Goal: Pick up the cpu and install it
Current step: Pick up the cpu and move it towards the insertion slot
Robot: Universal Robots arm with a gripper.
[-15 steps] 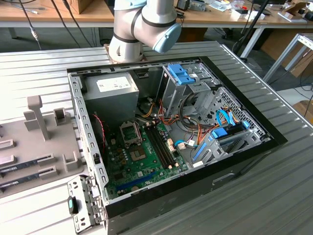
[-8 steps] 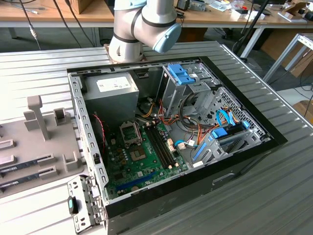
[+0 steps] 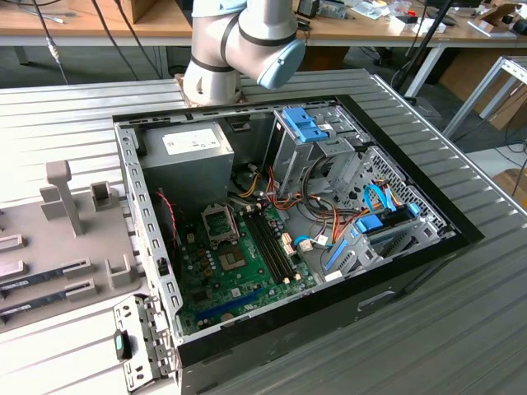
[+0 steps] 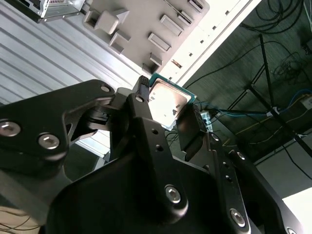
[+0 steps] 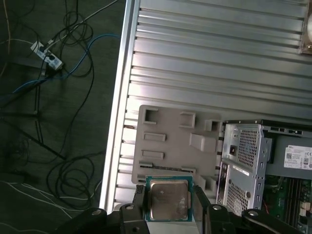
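Note:
The cpu (image 5: 169, 199), a small square chip with a silvery lid and a green rim, sits between the black fingers of my gripper (image 5: 169, 207). The gripper is shut on its two opposite edges. In the second wrist view the cpu (image 4: 168, 100) catches the light between the fingers (image 4: 141, 109) of the gripper (image 4: 168, 111). It hangs high above the grey parts tray (image 5: 178, 141), near the table's edge. The square socket (image 3: 221, 222) lies on the green motherboard (image 3: 239, 267) inside the open computer case (image 3: 395, 263).
The arm's base and elbow (image 3: 239, 45) stand behind the case. The grey parts tray (image 3: 58, 239) lies at the exterior view's left on the ribbed metal table (image 3: 461, 329). Empty memory slots, cables and blue drive brackets (image 3: 300, 123) crowd the case. Cables (image 5: 58, 63) lie on the floor beside the table.

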